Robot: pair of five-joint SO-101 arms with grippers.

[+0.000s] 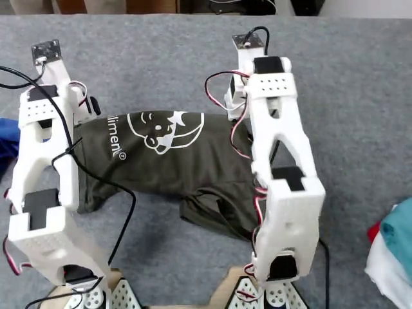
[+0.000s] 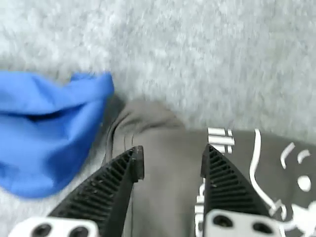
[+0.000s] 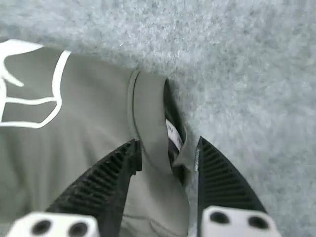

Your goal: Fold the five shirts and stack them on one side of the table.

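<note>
A dark olive shirt [image 1: 174, 161] with a white graphic lies spread across the middle of the table, its near part bunched. My left gripper [image 1: 90, 108] is at the shirt's far left corner. In the left wrist view that gripper [image 2: 172, 155] is open, its black fingers either side of a rounded fold of the olive shirt [image 2: 153, 123]. My right gripper [image 1: 233, 106] is at the far right corner. In the right wrist view it [image 3: 165, 148] is open over the olive shirt [image 3: 84, 138], astride the collar with its white label [image 3: 173, 133].
A loose blue shirt [image 1: 6, 138] lies at the table's left edge, close beside the olive one [image 2: 44, 128]. Crumpled shirts in teal, white and red [image 1: 393, 248] are piled at the right edge. Grey felt [image 1: 360, 96] covers the table.
</note>
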